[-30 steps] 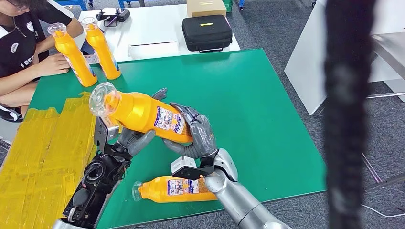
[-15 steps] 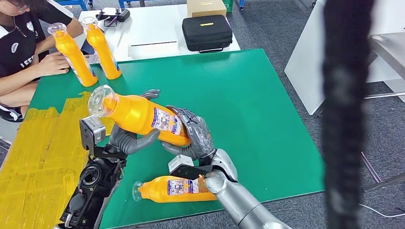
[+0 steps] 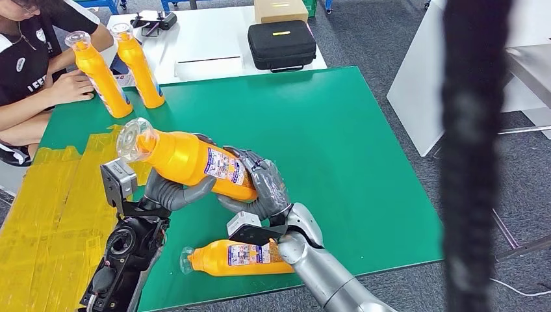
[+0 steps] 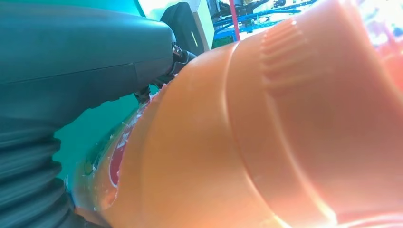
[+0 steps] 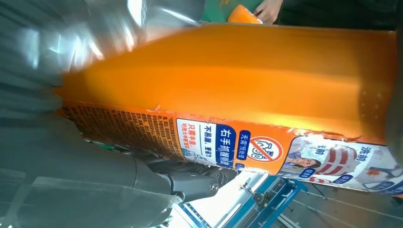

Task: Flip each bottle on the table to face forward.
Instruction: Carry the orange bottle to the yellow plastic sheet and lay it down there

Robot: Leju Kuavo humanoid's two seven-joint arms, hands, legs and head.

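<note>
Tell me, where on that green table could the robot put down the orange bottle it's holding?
The widest bare stretch is the green mat right of both hands, out to its far and right edges. The near-left is crowded: a lying bottle sits below the held bottle, and two standing bottles fill the far-left corner beside a person.

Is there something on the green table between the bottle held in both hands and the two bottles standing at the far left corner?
Nothing visible does. The held bottle is gripped by the left hand and right hand; bare green table separates it from the standing bottles.
</note>
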